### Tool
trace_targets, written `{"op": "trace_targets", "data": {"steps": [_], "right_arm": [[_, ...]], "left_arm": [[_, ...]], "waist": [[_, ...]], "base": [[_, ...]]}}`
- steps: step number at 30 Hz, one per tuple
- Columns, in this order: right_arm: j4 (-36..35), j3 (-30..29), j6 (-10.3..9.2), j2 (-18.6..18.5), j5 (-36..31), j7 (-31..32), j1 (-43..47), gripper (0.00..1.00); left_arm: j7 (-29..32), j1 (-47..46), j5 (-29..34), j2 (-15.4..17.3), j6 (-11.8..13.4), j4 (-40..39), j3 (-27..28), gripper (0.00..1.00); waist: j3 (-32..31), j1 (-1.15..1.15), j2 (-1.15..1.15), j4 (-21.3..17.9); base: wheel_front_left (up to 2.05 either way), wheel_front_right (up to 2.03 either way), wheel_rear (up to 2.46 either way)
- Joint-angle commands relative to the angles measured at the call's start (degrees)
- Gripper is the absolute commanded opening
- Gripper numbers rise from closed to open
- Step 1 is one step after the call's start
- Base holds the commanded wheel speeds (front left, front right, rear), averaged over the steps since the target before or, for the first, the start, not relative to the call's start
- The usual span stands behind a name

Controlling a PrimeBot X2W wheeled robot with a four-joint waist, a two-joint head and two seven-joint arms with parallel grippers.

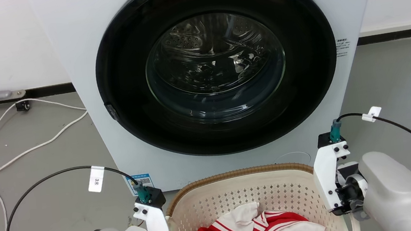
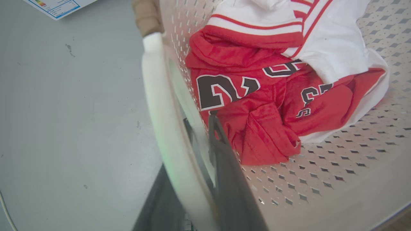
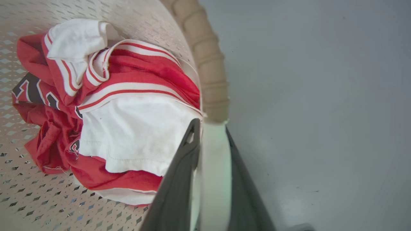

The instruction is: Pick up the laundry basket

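Snugly, laundry basket handles lie within tools.

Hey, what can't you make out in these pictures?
Head view: laundry basket, near half cut off by the bottom edge.
Head view: label on the washing machine, print too small.
Left wrist view: jersey lettering, partly folded under.
Wrist views: whether the laundry basket's base is off the floor, hidden by its walls.

Left pincer clasps the laundry basket by its white handle, red-and-white jersey inside
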Motion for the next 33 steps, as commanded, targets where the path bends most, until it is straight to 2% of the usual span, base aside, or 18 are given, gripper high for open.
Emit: {"op": "trace_targets", "data": {"steps": [1, 21, 33], "right_arm": [[-0.9, 0.5, 0.17, -1.9, 0.2, -0.2, -0.2, 0.00], [-1.3, 5.0, 0.18, -3.9, 4.4, 0.5, 0.7, 0.00], [-0.6, 6.6, 0.18, -3.8, 5.6, -0.1, 0.3, 0.00]], "left_arm": [[1.3, 1.5, 0.8, 0.4, -1.2, -0.6, -0.7, 0.00], [1.7, 1.3, 1.5, -1.5, -1.2, 0.3, -0.7, 0.00], [1.5, 1.2, 2.0, -1.7, -1.2, 0.5, -0.7, 0.00]], "waist": [[0.0, 0.00, 0.00, 0.1], [-0.6, 0.00, 0.00, 1.0], [-1.0, 0.00, 0.00, 0.9]], "base": [[0.00, 0.00, 0.00], [0.00, 0.00, 0.00], [0.00, 0.00, 0.00]]}}
